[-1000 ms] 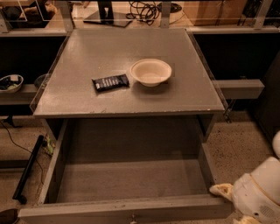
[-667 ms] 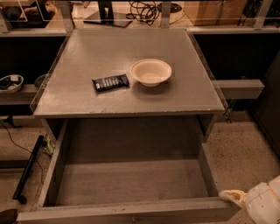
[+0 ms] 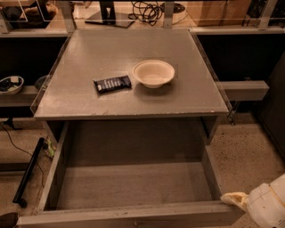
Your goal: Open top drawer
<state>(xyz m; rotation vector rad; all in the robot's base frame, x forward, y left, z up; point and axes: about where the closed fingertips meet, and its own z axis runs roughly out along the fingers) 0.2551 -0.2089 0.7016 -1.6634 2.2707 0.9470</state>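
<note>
**Mia:** What is left of the grey table (image 3: pixel 102 53)?

**Sam:** A dark shelf with a small dish (image 3: pixel 10 84) on it. Lower down, a black pole (image 3: pixel 27 173) lies on the floor (image 3: pixel 249 151) beside the table. A thin wire (image 3: pixel 15 139) runs near it.

**Mia:** And on the table?

**Sam:** The top is flat, grey and a bit scuffed. A dark wrapped bar (image 3: pixel 112 83) lies near the middle. Just right of it sits a pale round bowl (image 3: pixel 153 72). They are close, but I cannot tell if they touch.

**Mia:** What is behind the table?

**Sam:** A light brown top with black cables (image 3: pixel 147 9) curled on it.

**Mia:** Where is the top drawer (image 3: pixel 133 185)?

**Sam:** Right under the table top. It sticks far out from the table toward the camera. You can see all the way in. It is deep, plain and grey, with nothing lying in it.

**Mia:** What is right of the table?

**Sam:** A grey ledge (image 3: pixel 244 90) sticks out by the table's right side, with a dark space above it. Under it the floor is pale with little specks.

**Mia:** Where is the gripper (image 3: pixel 231 198)?

**Sam:** Low down, at the front right corner of the open drawer, below and right of the table top. Its pale yellow tip is at the drawer's corner. The white robot arm (image 3: pixel 269 207) is behind it, at the picture's edge.

**Mia:** Is it open? Does it hold anything?

**Sam:** It is open. I see nothing in its grip.
</note>
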